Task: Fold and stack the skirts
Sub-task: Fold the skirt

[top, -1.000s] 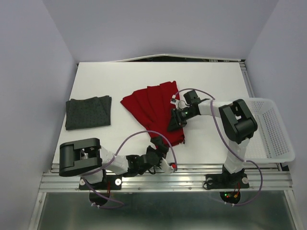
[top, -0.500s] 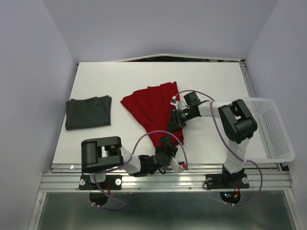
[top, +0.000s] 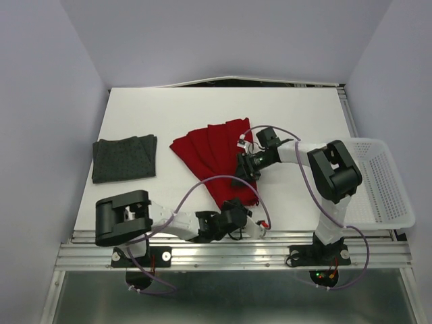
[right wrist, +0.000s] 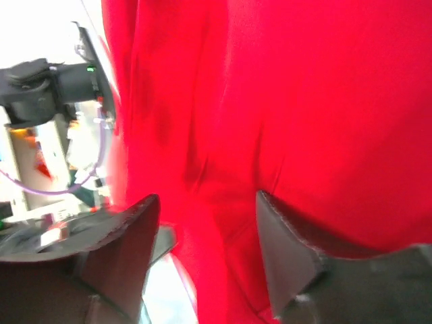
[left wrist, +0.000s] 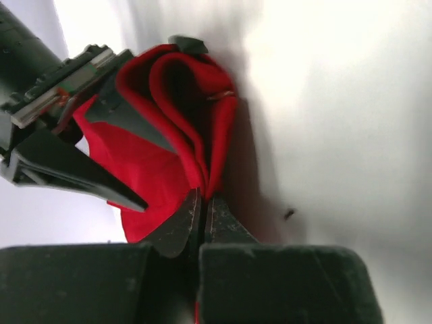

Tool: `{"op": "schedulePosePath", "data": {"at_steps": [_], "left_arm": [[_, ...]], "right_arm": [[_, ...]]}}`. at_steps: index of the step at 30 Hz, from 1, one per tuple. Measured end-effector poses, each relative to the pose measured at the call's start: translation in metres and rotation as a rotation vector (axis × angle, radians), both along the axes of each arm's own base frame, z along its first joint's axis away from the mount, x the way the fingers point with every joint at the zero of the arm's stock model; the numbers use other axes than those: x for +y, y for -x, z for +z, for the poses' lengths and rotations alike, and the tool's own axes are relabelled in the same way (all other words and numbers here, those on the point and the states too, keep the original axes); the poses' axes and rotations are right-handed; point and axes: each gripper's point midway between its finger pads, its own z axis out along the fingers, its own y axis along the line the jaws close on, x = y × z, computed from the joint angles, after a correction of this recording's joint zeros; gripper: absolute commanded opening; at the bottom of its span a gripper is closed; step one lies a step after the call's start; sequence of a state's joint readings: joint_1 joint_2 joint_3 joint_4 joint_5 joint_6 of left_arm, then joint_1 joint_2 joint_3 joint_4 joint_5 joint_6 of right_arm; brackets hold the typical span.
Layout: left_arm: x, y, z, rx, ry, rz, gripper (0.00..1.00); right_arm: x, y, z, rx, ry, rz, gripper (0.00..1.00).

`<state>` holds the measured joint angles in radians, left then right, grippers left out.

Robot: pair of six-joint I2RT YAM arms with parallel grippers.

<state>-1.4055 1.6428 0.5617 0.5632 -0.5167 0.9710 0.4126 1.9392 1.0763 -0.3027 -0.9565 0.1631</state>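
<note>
The red pleated skirt (top: 210, 150) lies fanned out mid-table, its narrow end pointing toward the near edge. My left gripper (top: 237, 208) is at that narrow end, and the left wrist view shows its jaws (left wrist: 202, 200) shut on a folded edge of red cloth (left wrist: 158, 169). My right gripper (top: 244, 169) sits low over the skirt's right edge. It is open (right wrist: 206, 226), with red cloth (right wrist: 270, 101) filling the view beneath and between its fingers. The dark grey dotted skirt (top: 124, 158) lies folded flat at the left.
A white mesh basket (top: 386, 202) hangs at the table's right edge. Purple cables loop over both arms near the red skirt. The metal rail (top: 229, 253) with the arm bases runs along the near edge.
My left gripper swung right to the skirt's narrow end and shut on the cloth. My right gripper opened wider over the skirt's right edge.
</note>
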Motion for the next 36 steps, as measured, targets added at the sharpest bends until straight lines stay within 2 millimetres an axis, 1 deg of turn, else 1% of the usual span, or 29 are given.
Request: {"op": "schedulePosePath", "data": {"at_steps": [1, 2, 3, 4, 5, 6, 7, 8, 10, 11, 12, 13, 15, 16, 17, 19, 21, 22, 23, 25, 26, 27, 29, 30, 31, 33, 34, 36], "left_arm": [[-0.001, 0.001, 0.009, 0.03, 0.017, 0.011, 0.0], [-0.005, 0.003, 0.022, 0.059, 0.049, 0.018, 0.0], [-0.008, 0.006, 0.033, 0.098, 0.082, 0.028, 0.0], [-0.013, 0.01, 0.048, 0.14, 0.12, 0.028, 0.0], [-0.016, 0.015, 0.059, 0.177, 0.152, 0.027, 0.0], [-0.019, 0.02, 0.072, 0.217, 0.186, 0.025, 0.0], [-0.02, 0.024, 0.079, 0.246, 0.207, 0.025, 0.0], [-0.02, 0.027, 0.083, 0.272, 0.219, 0.025, 0.0], [-0.017, 0.036, 0.087, 0.339, 0.223, 0.023, 0.0], [-0.013, 0.04, 0.086, 0.379, 0.21, 0.027, 0.0], [-0.011, 0.043, 0.084, 0.41, 0.2, 0.028, 0.0], [-0.009, 0.045, 0.081, 0.435, 0.187, 0.027, 0.0], [-0.002, 0.049, 0.074, 0.494, 0.156, 0.031, 0.0], [0.001, 0.051, 0.072, 0.517, 0.146, 0.032, 0.0], [0.006, 0.054, 0.07, 0.547, 0.131, 0.033, 0.0], [0.012, 0.057, 0.072, 0.592, 0.119, 0.03, 0.0], [0.013, 0.059, 0.082, 0.635, 0.134, 0.024, 0.0], [0.013, 0.06, 0.086, 0.648, 0.143, 0.019, 0.0], [0.012, 0.06, 0.092, 0.665, 0.155, 0.015, 0.0], [0.009, 0.06, 0.104, 0.697, 0.184, 0.002, 0.0], [0.009, 0.062, 0.105, 0.713, 0.184, -0.006, 0.0], [0.007, 0.06, 0.114, 0.721, 0.207, -0.012, 0.0], [0.006, 0.058, 0.123, 0.75, 0.227, -0.018, 0.0], [0.006, 0.055, 0.127, 0.772, 0.241, -0.016, 0.0], [0.007, 0.053, 0.13, 0.787, 0.249, -0.013, 0.0], [0.011, 0.03, 0.138, 0.803, 0.291, 0.037, 0.0], [0.015, 0.01, 0.142, 0.799, 0.319, 0.082, 0.0], [0.021, -0.013, 0.145, 0.789, 0.351, 0.136, 0.0]], "right_arm": [[0.001, -0.002, 0.004, -0.008, 0.004, 0.003, 0.78], [0.003, -0.006, 0.01, -0.02, 0.007, 0.006, 0.79], [0.006, -0.015, 0.017, -0.047, 0.01, 0.005, 0.79], [0.007, -0.026, 0.022, -0.084, 0.017, -0.003, 0.79], [0.009, -0.044, 0.034, -0.13, 0.014, -0.014, 0.79], [0.011, -0.071, 0.051, -0.208, 0.008, -0.035, 0.82], [0.012, -0.091, 0.065, -0.272, 0.0, -0.049, 0.84], [0.013, -0.114, 0.08, -0.337, -0.001, -0.064, 0.87], [0.013, -0.146, 0.098, -0.437, 0.001, -0.091, 0.89], [0.01, -0.171, 0.107, -0.51, 0.013, -0.111, 0.9], [0.008, -0.179, 0.108, -0.533, 0.023, -0.12, 0.9], [0.005, -0.192, 0.107, -0.565, 0.05, -0.133, 0.9], [0.002, -0.208, 0.097, -0.586, 0.085, -0.138, 0.86], [0.001, -0.216, 0.083, -0.587, 0.111, -0.131, 0.84], [0.001, -0.217, 0.07, -0.574, 0.128, -0.122, 0.82], [0.0, -0.214, 0.045, -0.528, 0.15, -0.095, 0.81], [-0.002, -0.203, 0.017, -0.458, 0.166, -0.061, 0.79], [-0.001, -0.198, 0.007, -0.428, 0.159, -0.041, 0.79], [-0.001, -0.197, 0.008, -0.425, 0.143, -0.033, 0.78], [0.003, -0.192, 0.009, -0.428, 0.124, -0.009, 0.68], [0.004, -0.19, 0.007, -0.432, 0.118, 0.005, 0.65], [0.005, -0.185, 0.005, -0.426, 0.106, 0.02, 0.59], [0.008, -0.175, 0.001, -0.417, 0.081, 0.052, 0.53], [0.009, -0.171, -0.001, -0.415, 0.07, 0.066, 0.53], [0.01, -0.161, -0.004, -0.401, 0.061, 0.084, 0.53], [0.012, -0.146, -0.008, -0.38, 0.035, 0.114, 0.51], [0.013, -0.134, -0.008, -0.369, 0.023, 0.134, 0.51], [0.013, -0.12, -0.008, -0.359, 0.014, 0.156, 0.51]]}}
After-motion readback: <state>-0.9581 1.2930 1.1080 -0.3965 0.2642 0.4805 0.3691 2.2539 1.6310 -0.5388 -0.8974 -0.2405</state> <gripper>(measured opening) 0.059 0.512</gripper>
